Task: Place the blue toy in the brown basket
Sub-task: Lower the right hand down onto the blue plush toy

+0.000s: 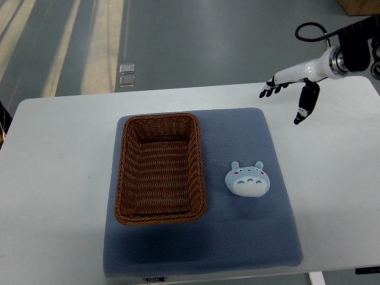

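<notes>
1. Hovering at upper right of the frame: right hand (pixel 289 89), fingers spread, holding nothing.
2. Toy (pixel 247 179): on the mat (pixel 196 249), right of centre, just beside the basket (pixel 159 168).
3. Advice: descend over the toy, close around its sides, lift above the rim before moving left.

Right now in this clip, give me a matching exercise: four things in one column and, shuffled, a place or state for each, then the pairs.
Things:
1. blue toy
2. brown basket
3. right hand
4. grey-blue mat

Places or states:
A. empty, on the mat's left half
B. lies on the white table, under basket and toy
C. fingers spread, holding nothing, above the table's far right part
D. on the mat, right of the basket, apart from it

Pairs: 1-D, 2-A, 3-C, 4-B
</notes>
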Controlling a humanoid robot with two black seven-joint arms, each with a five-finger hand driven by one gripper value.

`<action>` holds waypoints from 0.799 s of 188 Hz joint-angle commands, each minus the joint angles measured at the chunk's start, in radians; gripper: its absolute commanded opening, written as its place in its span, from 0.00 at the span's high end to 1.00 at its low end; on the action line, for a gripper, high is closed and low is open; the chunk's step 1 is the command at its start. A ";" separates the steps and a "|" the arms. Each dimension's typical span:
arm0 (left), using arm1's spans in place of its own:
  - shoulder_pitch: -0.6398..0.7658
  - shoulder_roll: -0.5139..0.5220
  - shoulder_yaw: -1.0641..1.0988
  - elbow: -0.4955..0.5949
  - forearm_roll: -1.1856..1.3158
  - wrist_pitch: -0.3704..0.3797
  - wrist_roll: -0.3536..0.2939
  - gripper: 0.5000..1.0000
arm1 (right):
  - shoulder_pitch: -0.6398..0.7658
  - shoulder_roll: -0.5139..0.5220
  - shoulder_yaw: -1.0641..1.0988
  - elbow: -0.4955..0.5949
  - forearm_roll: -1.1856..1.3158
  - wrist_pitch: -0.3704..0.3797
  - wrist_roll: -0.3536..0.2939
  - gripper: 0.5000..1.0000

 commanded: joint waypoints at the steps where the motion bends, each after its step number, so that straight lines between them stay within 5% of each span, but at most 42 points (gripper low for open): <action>1: 0.000 0.000 0.000 0.000 0.000 0.000 0.000 0.00 | 0.000 0.001 -0.002 0.021 -0.024 0.019 -0.003 0.19; 39: 0.000 0.000 0.000 0.000 0.000 0.000 0.000 0.00 | -0.003 0.007 0.003 0.103 -0.025 0.036 0.006 0.19; 150: 0.000 0.000 0.000 0.000 0.000 0.000 0.000 0.00 | -0.166 0.150 0.038 0.099 -0.010 0.013 0.045 0.19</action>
